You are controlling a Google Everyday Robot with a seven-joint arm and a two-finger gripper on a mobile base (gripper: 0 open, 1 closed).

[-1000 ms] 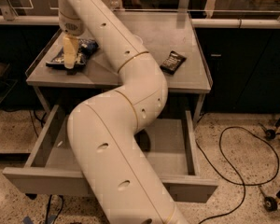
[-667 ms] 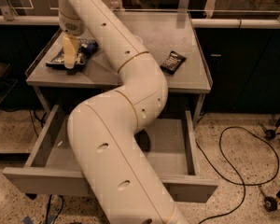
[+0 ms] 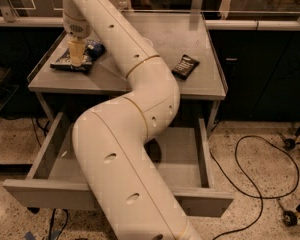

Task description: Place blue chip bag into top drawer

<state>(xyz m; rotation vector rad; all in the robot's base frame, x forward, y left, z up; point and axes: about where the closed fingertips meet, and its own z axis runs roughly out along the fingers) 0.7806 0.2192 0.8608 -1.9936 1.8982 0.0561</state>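
Note:
The blue chip bag (image 3: pixel 64 63) lies flat on the left part of the grey table top (image 3: pixel 170 39). My gripper (image 3: pixel 76 55) hangs down at a slant from the white arm (image 3: pixel 135 114) and sits on or just above the middle of the bag, hiding its centre. The top drawer (image 3: pixel 187 156) is pulled out below the table. Its front panel (image 3: pixel 45 195) faces the camera, and the arm hides the handle and much of the drawer floor.
A small black-brown bar packet (image 3: pixel 185 66) lies on the right part of the table. A black cable (image 3: pixel 250 174) loops on the speckled floor at right. Wheeled legs (image 3: pixel 289 144) stand at the far right. Dark cabinets sit behind the table.

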